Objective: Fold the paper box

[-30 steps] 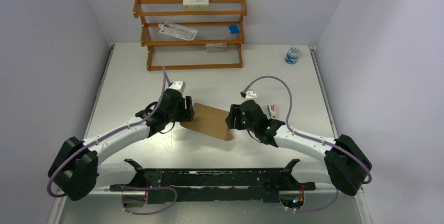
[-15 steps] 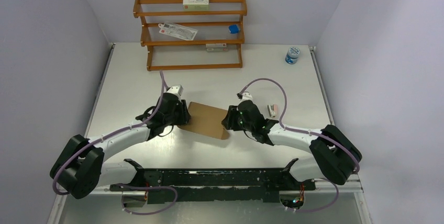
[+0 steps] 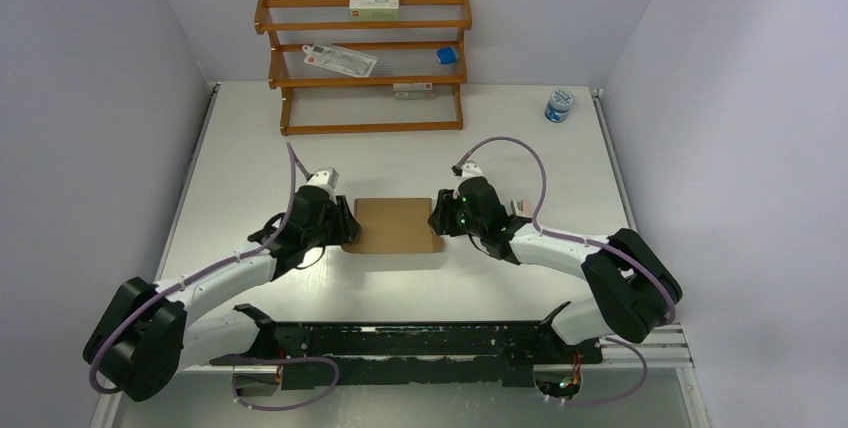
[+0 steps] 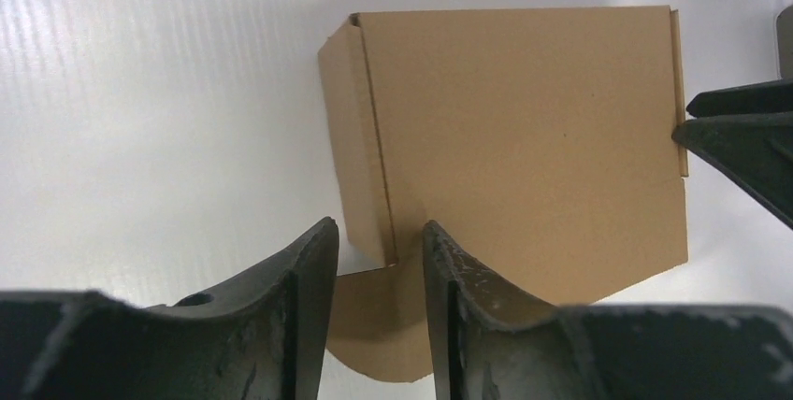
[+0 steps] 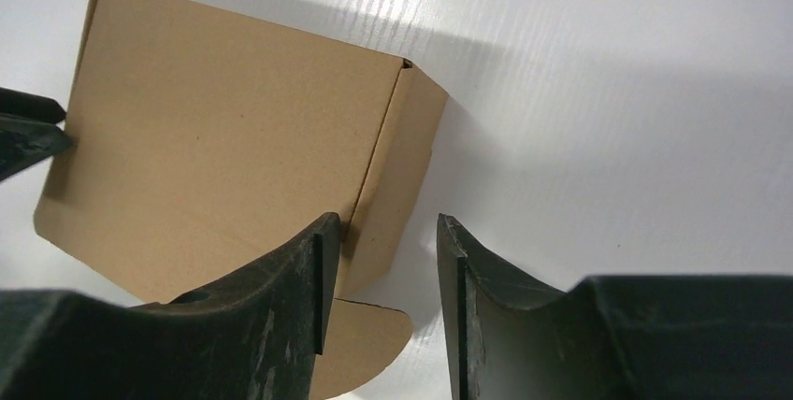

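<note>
The paper box (image 3: 397, 225) is plain brown cardboard and lies flat-topped on the white table between my two grippers. My left gripper (image 3: 345, 223) is at its left side. In the left wrist view the jaws (image 4: 379, 250) stand open, astride the box's (image 4: 524, 138) near left corner seam, with a rounded flap (image 4: 374, 325) showing beneath them. My right gripper (image 3: 438, 220) is at the box's right side. In the right wrist view it (image 5: 383, 241) is open around the folded side wall of the box (image 5: 215, 157), above another rounded flap (image 5: 365, 344).
A wooden rack (image 3: 362, 66) stands at the back with printed cartons (image 3: 373, 4) and a blue item (image 3: 447, 54). A small jar (image 3: 559, 105) sits at the back right. A tiny pink-and-white item (image 3: 520, 210) lies just right of my right gripper.
The box has turned from skewed to square with the table edge and shifted slightly back. Both grippers moved with it, staying at its left and right sides.
</note>
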`<state>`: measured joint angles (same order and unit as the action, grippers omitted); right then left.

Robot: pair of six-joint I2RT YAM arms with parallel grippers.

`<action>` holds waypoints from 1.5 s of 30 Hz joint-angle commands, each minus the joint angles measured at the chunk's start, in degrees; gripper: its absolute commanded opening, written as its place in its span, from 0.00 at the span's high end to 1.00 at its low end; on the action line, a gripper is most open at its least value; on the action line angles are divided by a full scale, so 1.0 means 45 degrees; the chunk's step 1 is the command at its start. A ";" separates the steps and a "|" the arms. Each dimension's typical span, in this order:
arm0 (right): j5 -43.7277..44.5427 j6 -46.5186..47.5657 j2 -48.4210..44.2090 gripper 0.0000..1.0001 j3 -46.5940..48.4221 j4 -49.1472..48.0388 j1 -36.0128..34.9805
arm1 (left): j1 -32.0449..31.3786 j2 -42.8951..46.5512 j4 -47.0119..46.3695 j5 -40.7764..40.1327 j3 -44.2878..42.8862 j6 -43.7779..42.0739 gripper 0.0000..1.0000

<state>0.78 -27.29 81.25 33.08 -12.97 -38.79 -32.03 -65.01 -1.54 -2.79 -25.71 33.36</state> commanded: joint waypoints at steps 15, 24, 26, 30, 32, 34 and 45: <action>-0.0990 0.2910 -0.1091 0.47 0.0721 0.0812 0.0082 | 0.0537 -0.0557 -0.0581 0.0219 -0.0361 -0.0085 0.56; -0.0342 0.5055 -0.2281 0.43 0.0919 0.1467 -0.1308 | 0.0554 -0.0565 -0.0093 -0.0035 -0.0622 -0.0206 0.54; 0.0352 0.5582 -0.2336 0.42 0.1061 0.1546 -0.2203 | 0.0556 -0.0110 0.0509 -0.0257 -0.1041 -0.0361 0.45; 0.1798 0.6605 -0.1965 0.42 0.1727 0.2218 -0.3753 | 0.0556 0.1051 0.2617 -0.1099 -0.2334 -0.0756 0.28; 0.2315 0.7136 -0.1758 0.41 0.2091 0.2527 -0.4355 | 0.0557 0.1622 0.3805 -0.1514 -0.3094 -0.1030 0.23; 0.2841 0.7671 -0.1456 0.41 0.2453 0.2800 -0.4946 | 0.0556 0.2224 0.4699 -0.2155 -0.3791 -0.1322 0.19; 0.6993 0.9748 0.1790 0.39 0.4393 0.4156 -0.8421 | 0.0661 0.3628 0.6958 -0.5737 -0.6040 -0.4763 0.10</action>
<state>22.87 11.68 85.36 50.74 2.55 -73.67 -29.67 -49.54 24.27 -19.49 -50.81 19.86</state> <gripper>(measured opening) 0.601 0.892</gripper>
